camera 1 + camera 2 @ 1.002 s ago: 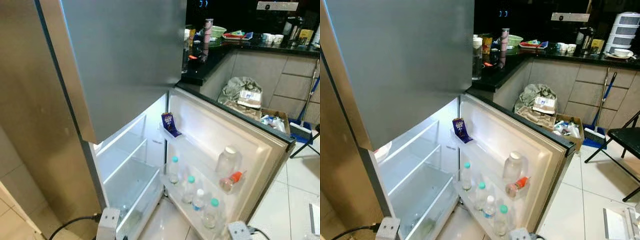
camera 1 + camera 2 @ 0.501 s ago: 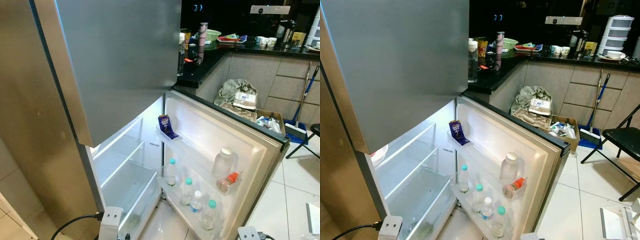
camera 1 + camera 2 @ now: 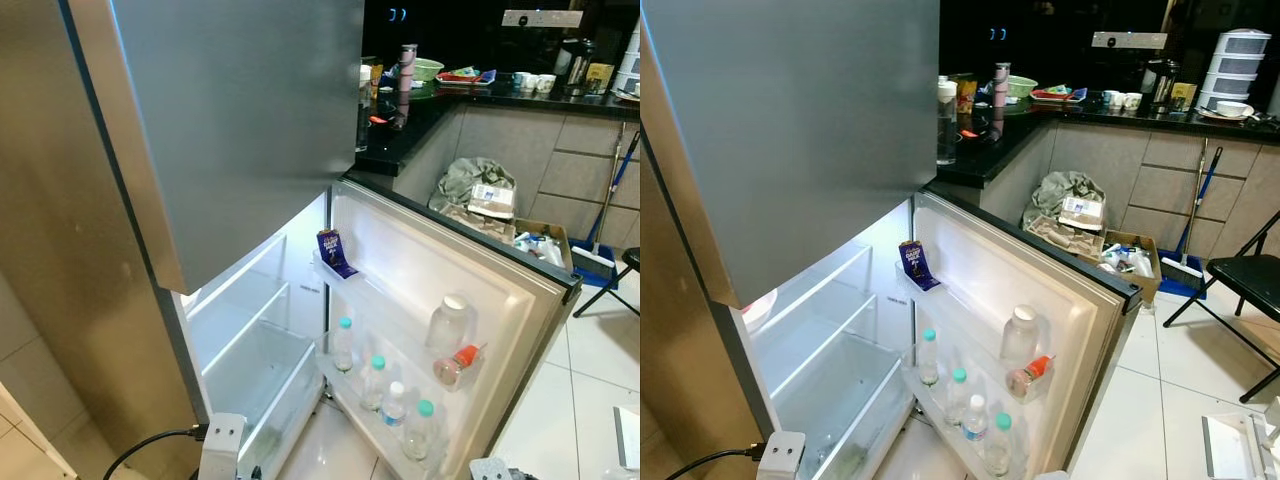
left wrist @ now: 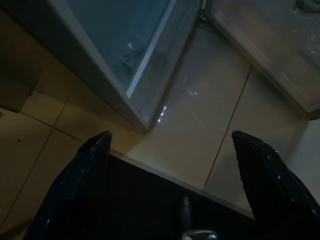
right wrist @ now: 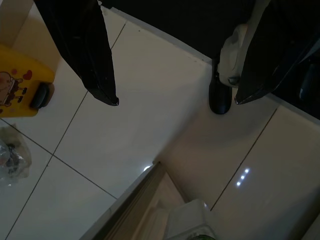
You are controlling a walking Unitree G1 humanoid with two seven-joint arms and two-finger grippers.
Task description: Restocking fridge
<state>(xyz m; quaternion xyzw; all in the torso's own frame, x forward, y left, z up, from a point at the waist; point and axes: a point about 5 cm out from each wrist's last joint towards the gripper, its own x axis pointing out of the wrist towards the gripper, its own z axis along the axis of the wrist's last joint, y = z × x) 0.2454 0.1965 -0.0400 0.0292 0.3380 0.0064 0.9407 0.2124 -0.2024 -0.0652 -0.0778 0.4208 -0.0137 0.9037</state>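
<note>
The fridge stands with the grey upper door (image 3: 240, 120) shut and the lower door (image 3: 480, 270) swung open. In the lower door's bottom rack stand three teal-capped bottles (image 3: 344, 345) and a white-capped one (image 3: 396, 400). Above them sit a clear jar (image 3: 450, 322) and an orange-capped bottle (image 3: 458, 362). A purple carton (image 3: 333, 250) leans in the upper rack. A white bowl stands on the upper lit glass shelf, and something lies in the crisper drawer (image 3: 260, 375). My left gripper (image 4: 170, 133) hangs open over the floor by the drawer's corner. My right gripper (image 5: 176, 102) hangs open over white tiles.
A black counter (image 3: 1040, 95) crowded with cups and bowls runs behind the lower door. Bags and a cardboard box (image 3: 1080, 215) lie on the floor below it, with a broom (image 3: 1190, 230) and a black folding chair (image 3: 1240, 285) to the right. A yellow object (image 5: 20, 85) lies near my right gripper.
The whole picture has shifted a little, so the camera has moved. Nothing in the fridge has moved, and both grippers hang as before.
</note>
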